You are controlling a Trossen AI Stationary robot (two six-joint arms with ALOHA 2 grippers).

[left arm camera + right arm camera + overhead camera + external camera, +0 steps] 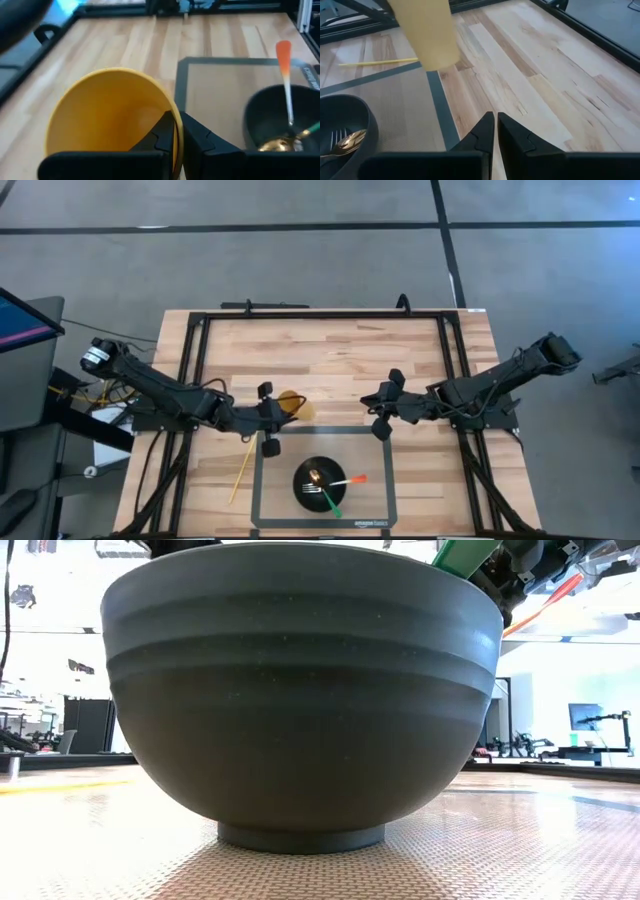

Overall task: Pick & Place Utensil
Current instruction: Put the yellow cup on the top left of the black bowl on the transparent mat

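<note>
Light wooden surface [330, 360] with a mat and a few items on it.

A black-framed, butcher-block surface carries a grey mat [275, 480] with a dark border at the middle of its near edge. A black bowl [322, 483] stands on the mat's centre, holding utensils. A thin yellow stick [241, 472] lies on the bare wood just beside the mat's left edge, toward the near-left corner, angled slightly. A yellow cup [294, 406] is held up near the mat's far-left corner, its rim gripped by the left hand.
</note>
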